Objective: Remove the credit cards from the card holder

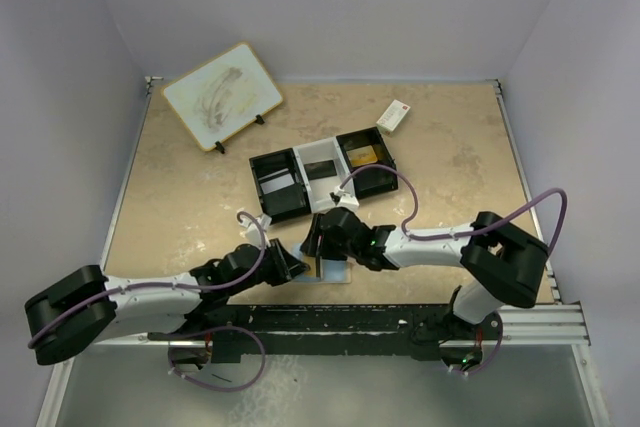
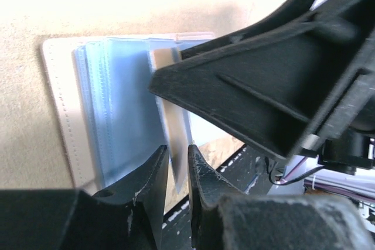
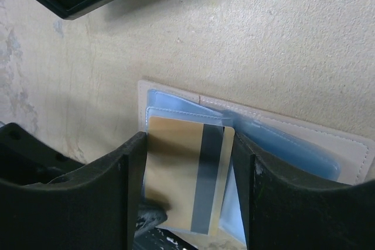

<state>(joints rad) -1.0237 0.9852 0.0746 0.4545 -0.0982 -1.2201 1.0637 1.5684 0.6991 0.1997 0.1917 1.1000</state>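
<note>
Near the front edge of the table (image 1: 180, 197), close to the arms' bases, the card holder (image 1: 338, 270) lies spread open with its pale blue sleeves up (the three-part tray (image 1: 275, 159) sits farther back). Both grippers crowd over it. The right gripper (image 3: 190, 141) has a gold credit card (image 3: 176, 174) with a dark stripe spanning its half-open jaws, both fingers against the card's side edges. The left gripper (image 2: 177, 155) shows only a narrow slit, with that card's lower edge inside; whether it truly pinches, I cannot tell.
</note>
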